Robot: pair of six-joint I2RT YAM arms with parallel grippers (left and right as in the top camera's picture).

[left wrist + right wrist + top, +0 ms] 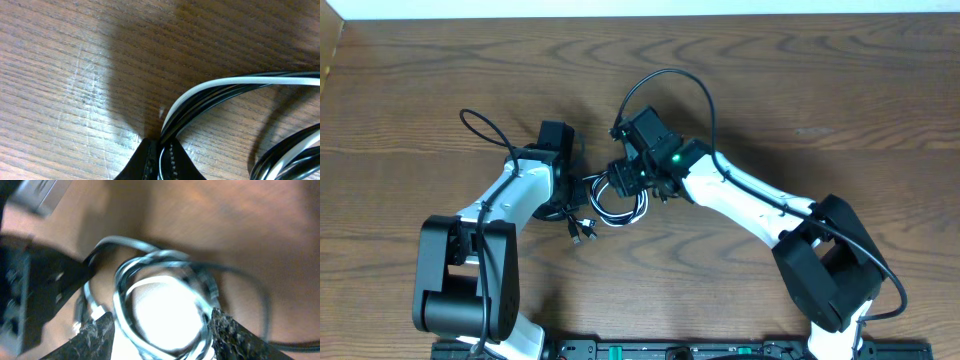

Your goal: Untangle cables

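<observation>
Left of the middle, the left gripper (160,161) pinches the cables (617,206); the right gripper (162,330) stands spread-fingered. Its view is blurred.

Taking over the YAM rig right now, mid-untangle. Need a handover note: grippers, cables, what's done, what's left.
Left gripper: shut on the cables, with the white cord and black ones pinched together between its fingertips.
Right gripper: open, jaws wide over the coil. That view is blurred and shows no grip.
Cables: one looped bundle on the table between the two grippers, with the plug ends trailing on the left arm's side.
Done: nothing separated; the cords run together in the coil.
Left: separate the cords one at a time and lay each out on its own.
</observation>
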